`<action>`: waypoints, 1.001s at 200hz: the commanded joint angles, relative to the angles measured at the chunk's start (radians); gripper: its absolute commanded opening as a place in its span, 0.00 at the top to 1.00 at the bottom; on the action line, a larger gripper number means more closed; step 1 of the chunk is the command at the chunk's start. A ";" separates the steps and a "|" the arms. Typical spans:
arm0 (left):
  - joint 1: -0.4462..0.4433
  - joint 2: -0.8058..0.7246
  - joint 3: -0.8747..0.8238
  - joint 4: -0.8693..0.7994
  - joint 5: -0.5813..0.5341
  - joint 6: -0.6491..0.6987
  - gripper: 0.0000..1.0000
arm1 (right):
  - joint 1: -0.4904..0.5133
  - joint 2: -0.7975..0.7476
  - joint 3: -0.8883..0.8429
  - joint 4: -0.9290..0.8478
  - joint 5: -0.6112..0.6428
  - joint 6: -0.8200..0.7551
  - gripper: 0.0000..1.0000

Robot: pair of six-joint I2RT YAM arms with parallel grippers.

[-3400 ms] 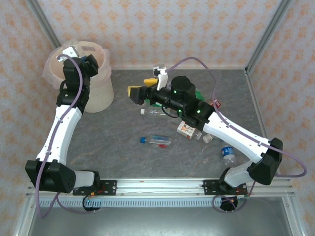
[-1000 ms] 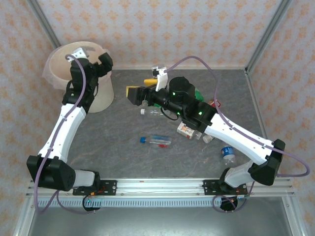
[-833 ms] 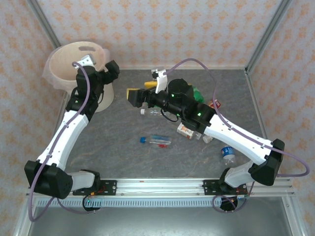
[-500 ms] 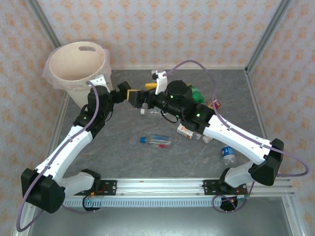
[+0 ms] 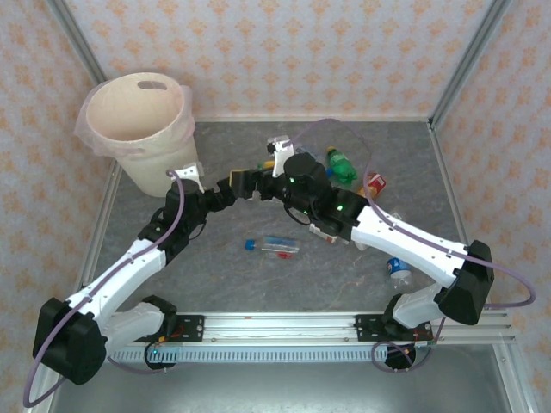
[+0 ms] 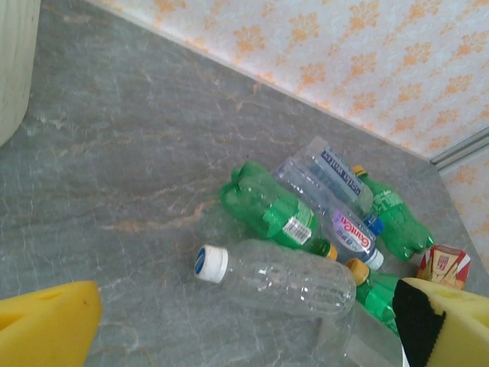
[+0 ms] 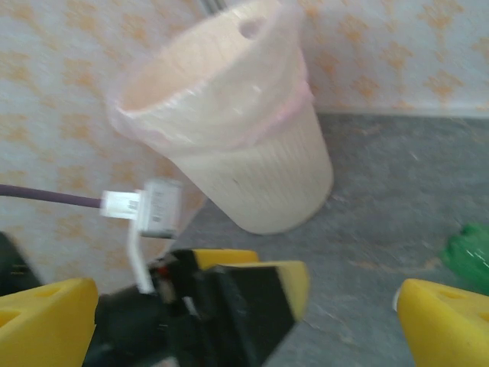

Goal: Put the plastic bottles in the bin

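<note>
Currently the left hand (image 6: pixel 244 313), wide and empty, faces a clear white-capped plastic bottle (image 6: pixel 283 279) beside green plastic bottles (image 6: pixel 267 206); the right hand (image 7: pixel 244 306), equally wide, faces the round cream plastic bin (image 7: pixel 244 176).

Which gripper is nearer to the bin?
Left. The left gripper is open above the table, between the bin and the right gripper; the right gripper, also open, points at the bin from farther off.

Grey marbled tabletop (image 6: pixel 114 168) spread beneath the left claw (image 6: pixel 244 336), small red carton (image 6: pixel 443 265) set ahead of the claw to its right, orange-patterned wallpaper (image 6: pixel 344 46) seen beyond, metal frame post (image 6: pixel 462 145) located far right.
</note>
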 commanded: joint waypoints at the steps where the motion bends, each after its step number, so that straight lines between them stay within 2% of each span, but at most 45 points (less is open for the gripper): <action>1: -0.010 -0.039 -0.043 0.084 0.062 -0.032 0.01 | 0.002 -0.034 -0.062 -0.063 0.118 0.032 0.00; 32: -0.021 -0.079 -0.109 0.111 0.073 -0.044 0.01 | -0.003 -0.074 -0.169 -0.114 0.148 0.054 0.00; 86: -0.023 -0.123 -0.148 0.075 0.041 -0.038 0.01 | -0.011 -0.147 -0.385 -0.154 0.001 -0.044 0.00; 113: -0.022 -0.151 -0.172 0.079 0.026 -0.044 0.01 | -0.013 -0.156 -0.481 -0.115 -0.078 -0.101 0.00; 200: -0.023 -0.255 -0.184 0.005 -0.019 -0.064 0.01 | -0.026 0.063 -0.500 -0.050 -0.137 -0.173 0.01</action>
